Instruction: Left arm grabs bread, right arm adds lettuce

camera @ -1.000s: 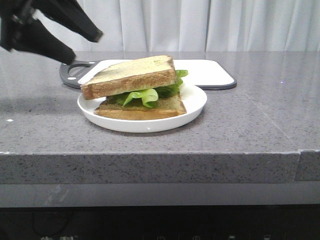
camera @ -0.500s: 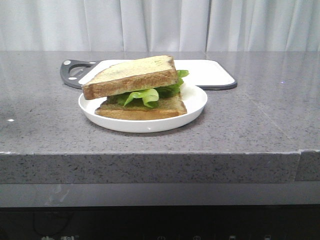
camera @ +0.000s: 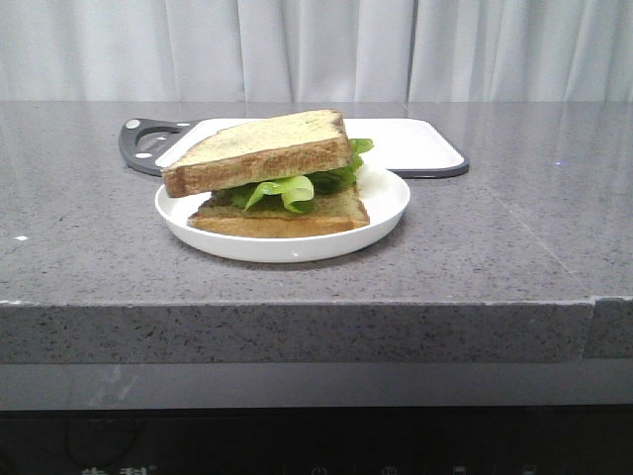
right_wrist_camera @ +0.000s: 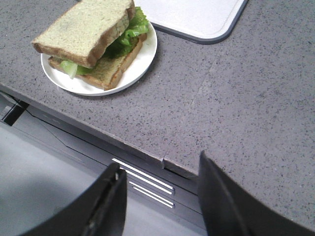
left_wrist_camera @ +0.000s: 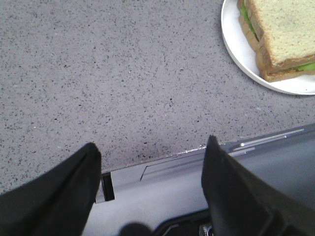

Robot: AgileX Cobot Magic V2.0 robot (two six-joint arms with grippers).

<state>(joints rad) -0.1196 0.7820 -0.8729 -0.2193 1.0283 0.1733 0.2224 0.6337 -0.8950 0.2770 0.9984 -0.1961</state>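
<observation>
White plate point(camera: 391, 203) holds bread point(camera: 259, 148) over lettuce point(camera: 287, 188); cutting board point(camera: 415, 143) at 1 o'clock; left gripper point(left_wrist_camera: 150, 184), right gripper point(right_wrist_camera: 160, 201) both spread, empty.

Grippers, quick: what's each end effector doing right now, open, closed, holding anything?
Left end effector: open, holding nothing, off the counter's front edge.
Right end effector: open, holding nothing, also clear of the sandwich.

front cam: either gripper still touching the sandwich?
No: neither gripper shows in the front view, and the bread rests free on the lettuce on the plate.
</observation>
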